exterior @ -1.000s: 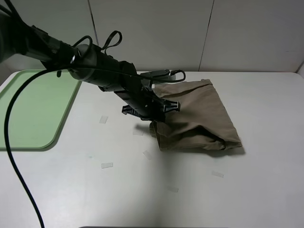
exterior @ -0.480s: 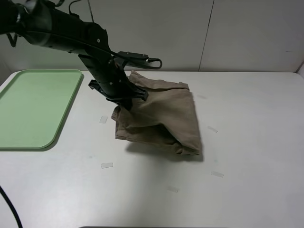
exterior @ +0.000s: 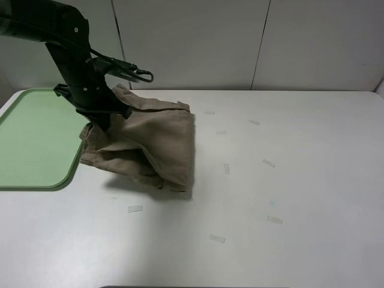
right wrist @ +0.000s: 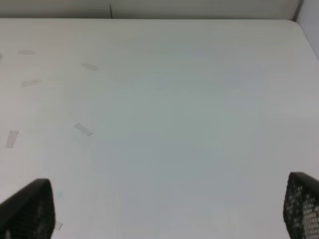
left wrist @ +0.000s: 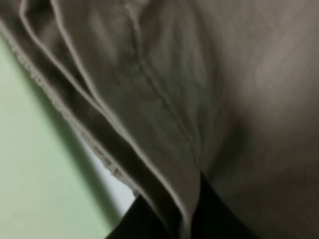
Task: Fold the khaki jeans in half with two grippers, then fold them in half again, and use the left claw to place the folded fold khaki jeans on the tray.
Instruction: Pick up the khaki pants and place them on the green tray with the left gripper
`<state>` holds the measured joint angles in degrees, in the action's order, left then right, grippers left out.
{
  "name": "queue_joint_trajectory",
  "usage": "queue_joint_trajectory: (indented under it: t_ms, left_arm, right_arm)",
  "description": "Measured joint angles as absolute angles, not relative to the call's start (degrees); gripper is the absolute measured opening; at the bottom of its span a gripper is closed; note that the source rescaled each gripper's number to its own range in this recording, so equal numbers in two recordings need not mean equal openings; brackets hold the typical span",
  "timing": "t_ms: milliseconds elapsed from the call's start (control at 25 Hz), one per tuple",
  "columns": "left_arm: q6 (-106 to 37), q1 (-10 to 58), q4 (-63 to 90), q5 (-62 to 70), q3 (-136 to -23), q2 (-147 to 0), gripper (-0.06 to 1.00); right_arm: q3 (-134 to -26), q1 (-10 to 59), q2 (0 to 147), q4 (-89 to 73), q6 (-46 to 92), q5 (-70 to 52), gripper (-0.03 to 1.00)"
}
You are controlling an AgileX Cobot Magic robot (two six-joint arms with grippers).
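Note:
The khaki jeans (exterior: 153,141) are a folded bundle that hangs from my left claw (exterior: 103,118), with the lower part dragging on the white table. The claw is shut on the bundle's left upper edge, right beside the tray's right rim. The mint-green tray (exterior: 30,141) lies at the far left. In the left wrist view the cloth (left wrist: 199,89) fills the picture, the black fingers (left wrist: 219,214) pinch its fold, and the tray (left wrist: 30,159) shows beneath. My right gripper (right wrist: 164,211) is open and empty over bare table; it is out of the exterior high view.
Several small strips of clear tape (exterior: 268,163) lie scattered on the white table (exterior: 300,180), also in the right wrist view (right wrist: 83,129). A panelled wall (exterior: 258,42) runs along the table's far edge. The left arm's cable loop (exterior: 135,73) sticks out above the jeans.
My left claw has carried the folded jeans leftward across the table, from the middle to the tray's right edge. The bundle's left end now overhangs the tray's rim.

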<state>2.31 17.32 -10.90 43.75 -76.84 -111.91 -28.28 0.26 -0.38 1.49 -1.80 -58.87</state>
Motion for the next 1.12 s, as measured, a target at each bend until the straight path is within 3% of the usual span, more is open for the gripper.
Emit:
queue_joint_trajectory:
  t_ms: [720, 1120]
  left_arm:
    - [-0.30, -5.73, -13.98, 41.52, -76.84, -111.84, 0.07]
    - [-1.98, -10.62, -23.54, 34.77, -76.64, -112.62, 0.07]
  right_arm:
    - [-28.28, 0.26, -0.38, 1.49, -1.80, -58.87, 1.00]
    - [-28.28, 0.26, -0.38, 1.49, -1.80, -58.87, 1.00]
